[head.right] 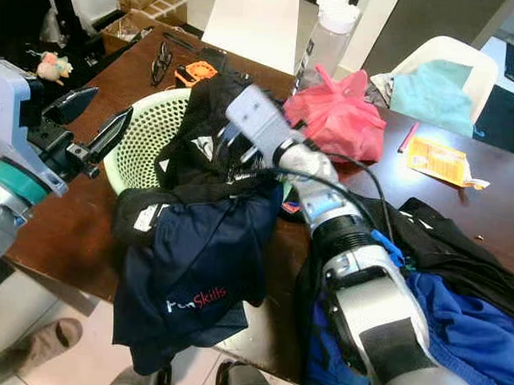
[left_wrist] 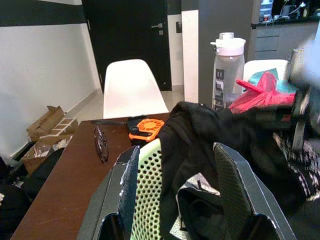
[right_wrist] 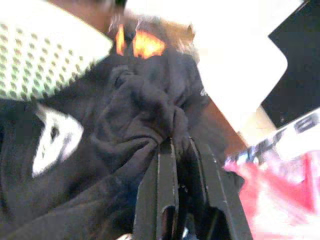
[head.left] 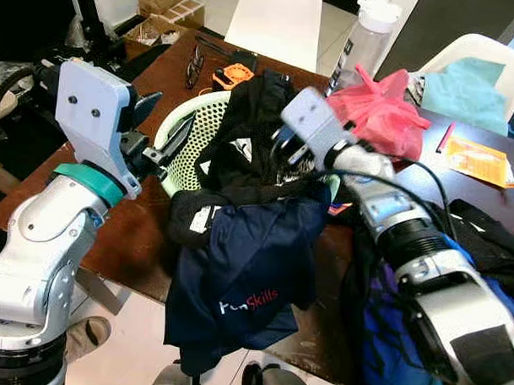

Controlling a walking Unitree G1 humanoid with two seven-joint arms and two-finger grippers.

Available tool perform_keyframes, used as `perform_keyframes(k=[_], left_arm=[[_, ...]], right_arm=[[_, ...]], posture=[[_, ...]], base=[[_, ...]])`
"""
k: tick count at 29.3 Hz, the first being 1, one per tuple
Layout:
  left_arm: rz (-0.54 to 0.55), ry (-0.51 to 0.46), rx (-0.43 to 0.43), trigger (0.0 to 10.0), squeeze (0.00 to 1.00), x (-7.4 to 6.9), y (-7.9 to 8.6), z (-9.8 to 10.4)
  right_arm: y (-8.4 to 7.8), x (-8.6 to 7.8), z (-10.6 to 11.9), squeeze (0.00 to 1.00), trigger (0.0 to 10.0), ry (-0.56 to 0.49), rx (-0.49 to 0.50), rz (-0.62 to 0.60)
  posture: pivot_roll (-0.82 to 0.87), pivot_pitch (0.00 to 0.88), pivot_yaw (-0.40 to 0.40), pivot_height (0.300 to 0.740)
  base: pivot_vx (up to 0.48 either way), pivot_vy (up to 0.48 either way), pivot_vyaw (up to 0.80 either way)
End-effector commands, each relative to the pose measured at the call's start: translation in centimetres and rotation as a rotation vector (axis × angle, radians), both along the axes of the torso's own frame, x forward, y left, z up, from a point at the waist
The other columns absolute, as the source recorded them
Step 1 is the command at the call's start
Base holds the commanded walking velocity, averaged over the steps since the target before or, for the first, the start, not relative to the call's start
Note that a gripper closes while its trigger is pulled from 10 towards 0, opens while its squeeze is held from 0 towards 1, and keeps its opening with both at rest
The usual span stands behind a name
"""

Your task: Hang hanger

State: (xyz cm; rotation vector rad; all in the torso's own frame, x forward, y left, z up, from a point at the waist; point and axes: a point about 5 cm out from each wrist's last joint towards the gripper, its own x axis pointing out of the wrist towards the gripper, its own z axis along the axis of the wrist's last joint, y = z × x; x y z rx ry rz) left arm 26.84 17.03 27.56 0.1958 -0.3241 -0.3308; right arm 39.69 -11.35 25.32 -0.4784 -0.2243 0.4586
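A pale green laundry basket (head.left: 189, 148) stands on the brown table (head.left: 146, 231), heaped with a black garment (head.left: 251, 129). A navy garment (head.left: 246, 277) with white and red lettering spills from it over the table's front edge. My right gripper (right_wrist: 182, 145) is shut on a fold of the black garment at the top of the heap, its fingertips buried in the cloth. My left gripper (head.right: 106, 107) hovers open just left of the basket's rim. In the left wrist view its fingers (left_wrist: 125, 190) frame the rim (left_wrist: 147, 195) and the black cloth.
A pink bag (head.left: 378, 108), a water bottle (head.left: 368, 36), glasses (head.left: 195, 65) and an orange object (head.left: 236, 75) lie behind the basket. Black and blue clothes (head.right: 464, 309) pile up at the right. A white chair (head.left: 275, 24) stands beyond the table.
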Motion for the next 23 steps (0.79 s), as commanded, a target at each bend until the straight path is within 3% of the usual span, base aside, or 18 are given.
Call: perform_keyframes(k=[1,2,3,4,5,7,8,10,11,13,14,15,16,19,20,21,22,23], left_arm=[[0.004,0.009,-0.004,10.0,0.0,0.2,0.0,0.0],[0.004,0.009,-0.004,10.0,0.0,0.2,0.0,0.0],[0.005,0.009,-0.006,10.0,0.0,0.3,0.0,0.1],[0.005,0.009,-0.006,10.0,0.0,0.3,0.0,0.1],[0.0,0.006,-0.01,10.0,0.0,0.3,0.1,0.2],[0.0,0.006,-0.01,10.0,0.0,0.3,0.1,0.2],[-0.002,0.004,-0.014,10.0,0.0,0.4,0.1,0.3],[-0.002,0.004,-0.014,10.0,0.0,0.4,0.1,0.3],[0.002,-0.007,-0.028,10.0,0.0,0.4,0.3,0.6],[0.002,-0.007,-0.028,10.0,0.0,0.4,0.3,0.6],[0.005,-0.02,-0.046,10.0,0.0,0.5,0.5,0.9],[0.005,-0.02,-0.046,10.0,0.0,0.5,0.5,0.9],[-0.001,-0.037,-0.071,10.0,0.0,0.4,0.6,1.4],[-0.001,-0.037,-0.071,10.0,0.0,0.4,0.6,1.4],[-0.027,-0.055,-0.088,10.0,0.0,0.2,0.6,2.0],[-0.027,-0.055,-0.088,10.0,0.0,0.2,0.6,2.0],[-0.042,-0.062,-0.089,10.0,0.0,0.1,0.6,2.3],[-0.042,-0.062,-0.089,10.0,0.0,0.1,0.6,2.3]], right_arm=[[-0.3,-0.8,3.3,0.0,0.0,-0.089,0.115,0.086],[-0.3,-0.8,3.3,0.0,0.0,-0.089,0.115,0.086],[-0.3,-2.3,6.4,0.0,0.0,-0.15,0.251,0.238],[-0.3,-2.3,6.4,0.0,0.0,-0.15,0.251,0.238],[-0.9,-3.8,8.8,0.0,0.0,-0.21,0.347,0.356],[-0.9,-3.8,8.8,0.0,0.0,-0.21,0.347,0.356],[-1.4,-5.3,10.7,0.0,0.0,-0.262,0.424,0.468],[-1.4,-5.3,10.7,0.0,0.0,-0.262,0.424,0.468],[-2.4,-7.4,12.8,0.0,10.0,-0.314,0.537,0.621],[-2.4,-7.4,12.8,0.0,10.0,-0.314,0.537,0.621],[-3.2,-9.2,14.2,0.0,10.0,-0.357,0.624,0.763],[-3.2,-9.2,14.2,0.0,10.0,-0.357,0.624,0.763],[-3.9,-10.5,14.6,0.0,10.0,-0.364,0.683,0.882],[-3.9,-10.5,14.6,0.0,10.0,-0.364,0.683,0.882],[-3.7,-10.9,13.2,0.0,10.0,-0.311,0.603,0.915],[-3.7,-10.9,13.2,0.0,10.0,-0.311,0.603,0.915],[-2.9,-10.7,10.8,0.0,10.0,-0.211,0.489,0.929],[-2.9,-10.7,10.8,0.0,10.0,-0.211,0.489,0.929]], posture=[[0.07,0.071,-0.05,0.74],[0.07,0.071,-0.05,0.74],[0.07,0.071,-0.046,0.74],[0.07,0.071,-0.046,0.74],[0.07,0.071,-0.043,0.74],[0.07,0.071,-0.043,0.74],[0.07,0.071,-0.041,0.74],[0.07,0.071,-0.041,0.74],[0.06,0.072,-0.037,0.74],[0.06,0.072,-0.037,0.74],[0.06,0.071,-0.035,0.74],[0.06,0.071,-0.035,0.74],[0.06,0.07,-0.035,0.74],[0.06,0.07,-0.035,0.74],[0.07,0.068,-0.033,0.74],[0.07,0.068,-0.033,0.74],[0.07,0.069,-0.034,0.74],[0.07,0.069,-0.034,0.74]], base=[[0.0,0.0,0.0],[0.0,0.0,0.0],[0.0,0.0,0.0],[0.0,0.0,0.0],[0.0,0.0,0.0],[0.0,0.0,0.0],[0.0,0.0,0.0],[0.0,0.0,0.0],[0.0,0.0,0.0],[0.0,0.0,0.0],[0.0,0.0,0.0],[0.0,0.0,0.0],[0.0,0.0,0.0],[0.0,0.0,0.0],[0.0,0.0,0.0],[0.0,0.0,0.0],[0.0,0.0,0.0],[0.0,0.0,0.0]])
